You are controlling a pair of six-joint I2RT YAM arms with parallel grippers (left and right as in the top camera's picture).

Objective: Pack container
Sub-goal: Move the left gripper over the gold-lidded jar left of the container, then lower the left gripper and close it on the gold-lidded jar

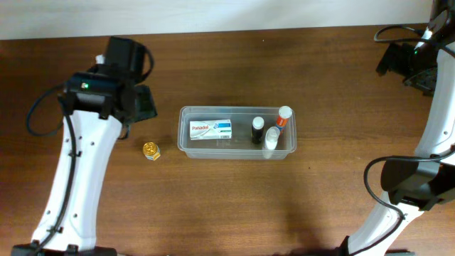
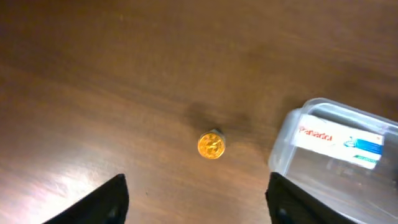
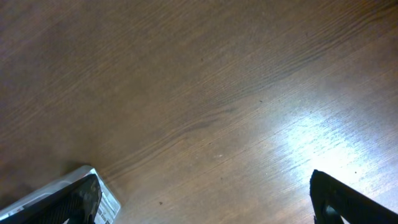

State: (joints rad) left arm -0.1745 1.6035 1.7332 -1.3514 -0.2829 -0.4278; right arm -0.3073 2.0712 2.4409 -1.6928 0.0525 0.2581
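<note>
The container (image 1: 238,156) is sitting at the centre of the table (image 1: 320,206), holding a Panadol box (image 1: 211,129) at its 9 o'clock end and a dark bottle (image 1: 257,131) with two white tubes (image 1: 271,141) at its 3 o'clock end. A small gold jar (image 1: 151,151) is standing just outside it at 8 o'clock. The left gripper (image 2: 198,186) is hanging at the jar's 12 o'clock, fingers spread wide, gripping nothing. The right gripper (image 3: 204,180), at the table's 2 o'clock corner, is gaping wide and empty too.
</note>
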